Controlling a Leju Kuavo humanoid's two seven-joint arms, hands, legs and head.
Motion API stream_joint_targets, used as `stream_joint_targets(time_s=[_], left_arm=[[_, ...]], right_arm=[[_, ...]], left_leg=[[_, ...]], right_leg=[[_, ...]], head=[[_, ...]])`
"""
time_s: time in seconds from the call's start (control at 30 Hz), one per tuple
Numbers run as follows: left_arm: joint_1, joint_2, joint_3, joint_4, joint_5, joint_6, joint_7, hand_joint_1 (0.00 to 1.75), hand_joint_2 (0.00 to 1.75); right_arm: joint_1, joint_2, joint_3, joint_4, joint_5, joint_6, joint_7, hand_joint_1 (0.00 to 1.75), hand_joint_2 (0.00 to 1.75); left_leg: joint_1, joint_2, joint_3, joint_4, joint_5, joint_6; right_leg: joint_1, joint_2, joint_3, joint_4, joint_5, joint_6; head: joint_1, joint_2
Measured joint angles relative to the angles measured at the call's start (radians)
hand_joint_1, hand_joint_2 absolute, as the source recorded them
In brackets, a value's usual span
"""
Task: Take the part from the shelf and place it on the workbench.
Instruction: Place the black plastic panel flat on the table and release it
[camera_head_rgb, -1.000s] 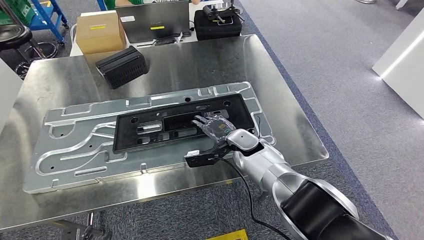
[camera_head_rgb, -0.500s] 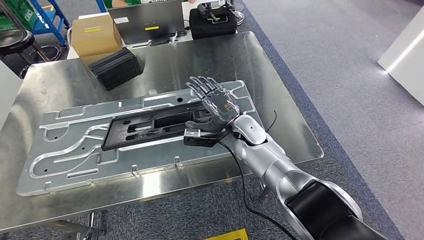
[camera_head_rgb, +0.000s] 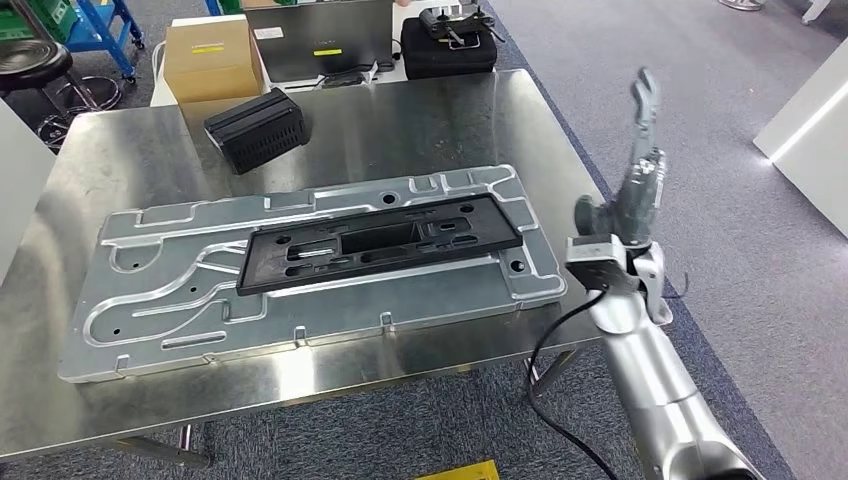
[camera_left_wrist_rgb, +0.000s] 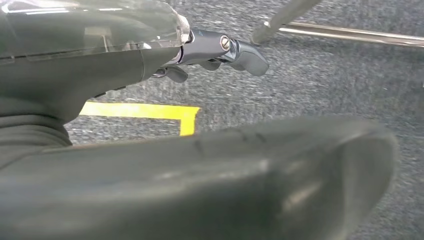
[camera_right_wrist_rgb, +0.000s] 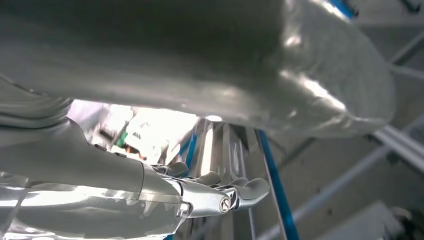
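The part (camera_head_rgb: 380, 243), a long flat black frame with cut-outs, lies on a machined aluminium plate (camera_head_rgb: 160, 300) on the steel workbench (camera_head_rgb: 420, 110). My right hand (camera_head_rgb: 638, 160) is raised beyond the bench's right edge, fingers straight and pointing up, holding nothing, well apart from the part. In the right wrist view the same hand (camera_right_wrist_rgb: 200, 195) has its fingers stretched out and empty. My left hand (camera_left_wrist_rgb: 215, 50) hangs over the grey carpet with nothing in it, fingers loosely extended.
At the bench's far end stand a black ribbed box (camera_head_rgb: 256, 130), a cardboard box (camera_head_rgb: 210, 58), a dark screen (camera_head_rgb: 320, 40) and a black case (camera_head_rgb: 448, 45). A white cabinet (camera_head_rgb: 810, 130) stands at the right. Yellow tape (camera_left_wrist_rgb: 145, 111) marks the floor.
My right hand has lifted off the black part, swung right and up past the bench edge. The part stays flat on the plate. The camera has shifted a little.
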Motion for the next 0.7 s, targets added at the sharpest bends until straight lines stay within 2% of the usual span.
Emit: stream_joint_targets(time_s=[0.03,0.07,0.1,0.17,0.23,0.3,0.33,0.37,0.47,0.5,0.53,0.57,0.63,0.67,0.7], left_arm=[[0.002,0.000,0.002,0.000,0.004,-0.002,0.000,0.00,0.00],[0.003,0.000,0.003,0.000,0.009,-0.004,0.000,0.00,0.00],[0.003,-0.001,0.003,0.000,0.014,-0.005,0.000,0.00,0.00],[0.006,-0.003,0.004,0.000,0.024,-0.007,0.000,0.00,0.00],[0.013,-0.005,0.006,0.000,0.033,-0.003,0.000,0.00,0.00],[0.020,-0.004,0.010,0.000,0.039,0.003,0.001,0.00,0.00],[0.023,-0.004,0.013,0.000,0.040,0.005,0.001,0.00,0.00],[0.026,-0.004,0.018,0.000,0.041,0.006,0.002,0.00,0.00],[0.035,-0.004,0.027,0.000,0.037,0.006,0.002,0.00,0.00],[0.038,-0.004,0.028,0.000,0.034,0.006,0.002,0.00,0.00],[0.040,-0.004,0.029,0.000,0.031,0.006,0.002,0.00,0.00],[0.042,-0.004,0.029,0.000,0.029,0.007,0.002,0.00,0.00],[0.043,-0.004,0.032,0.000,0.028,0.008,0.003,0.00,0.00],[0.042,-0.004,0.033,0.000,0.028,0.009,0.003,0.00,0.00],[0.042,-0.004,0.033,0.000,0.028,0.010,0.003,0.00,0.00]], right_arm=[[0.026,-0.011,-0.023,-0.036,-0.013,0.001,-0.004,0.00,0.00],[0.054,-0.021,-0.047,-0.072,-0.029,0.002,-0.008,0.00,0.00],[0.085,-0.029,-0.076,-0.109,-0.047,0.004,-0.013,0.00,0.00],[0.159,-0.043,-0.161,-0.178,-0.085,0.032,-0.032,0.00,0.00],[0.239,-0.050,-0.275,-0.234,-0.119,0.083,-0.053,0.00,0.00],[0.339,-0.048,-0.394,-0.272,-0.147,0.130,-0.064,0.00,0.00],[0.395,-0.045,-0.450,-0.285,-0.159,0.148,-0.068,0.00,0.00],[0.450,-0.039,-0.506,-0.296,-0.167,0.166,-0.071,0.00,0.00],[0.587,0.000,-0.661,-0.316,-0.165,0.225,-0.074,0.00,0.00],[0.624,0.021,-0.708,-0.320,-0.155,0.247,-0.075,0.00,0.00],[0.656,0.045,-0.754,-0.323,-0.140,0.271,-0.075,0.00,0.00],[0.681,0.069,-0.796,-0.323,-0.125,0.295,-0.076,0.00,0.00],[0.717,0.116,-0.880,-0.322,-0.094,0.345,-0.076,0.00,0.00],[0.729,0.133,-0.913,-0.321,-0.085,0.362,-0.076,0.00,0.00],[0.735,0.143,-0.936,-0.321,-0.078,0.374,-0.076,0.00,0.00]], left_leg=[[-0.002,0.000,0.000,0.000,-0.001,0.000],[-0.003,0.000,0.002,0.001,-0.002,0.000],[-0.004,0.000,0.003,0.001,-0.003,0.000],[-0.008,-0.006,0.005,0.005,-0.006,-0.004],[-0.010,-0.012,0.006,0.007,-0.006,-0.012],[-0.011,-0.014,0.006,0.010,-0.011,-0.019],[-0.011,-0.012,0.002,0.023,-0.028,-0.024],[-0.011,-0.010,-0.009,0.055,-0.058,-0.030],[-0.003,0.000,-0.062,0.233,-0.175,-0.044],[0.000,0.001,-0.066,0.270,-0.192,-0.047],[0.002,0.002,-0.054,0.273,-0.191,-0.049],[0.003,0.003,-0.022,0.233,-0.172,-0.050],[0.003,0.002,0.074,0.081,-0.124,-0.047],[0.002,0.001,0.112,0.017,-0.111,-0.044],[0.001,0.001,0.134,-0.021,-0.107,-0.042]], right_leg=[[0.000,0.000,0.005,-0.013,0.017,-0.002],[0.000,0.000,0.032,-0.066,0.048,-0.005],[0.001,-0.001,0.073,-0.142,0.084,-0.009],[0.005,-0.002,0.140,-0.264,0.125,-0.018],[0.011,-0.004,0.154,-0.293,0.130,-0.022],[0.006,-0.009,0.156,-0.300,0.135,-0.029],[0.003,-0.013,0.157,-0.305,0.138,-0.034],[-0.001,-0.017,0.157,-0.309,0.141,-0.038],[-0.003,-0.023,0.148,-0.309,0.148,-0.044],[-0.003,-0.024,0.143,-0.308,0.151,-0.043],[-0.003,-0.024,0.139,-0.307,0.154,-0.042],[-0.004,-0.023,0.135,-0.305,0.157,-0.040],[-0.005,-0.020,0.128,-0.301,0.164,-0.033],[-0.005,-0.018,0.126,-0.299,0.167,-0.030],[-0.005,-0.017,0.125,-0.297,0.169,-0.027]], head=[[0.000,0.000],[0.000,0.000],[0.000,0.000],[0.000,0.000],[0.000,0.000],[0.000,0.000],[0.000,0.000],[0.000,0.000],[0.000,0.000],[0.000,0.000],[0.000,0.000],[0.000,0.000],[0.000,0.000],[0.000,0.000],[0.000,0.000]])
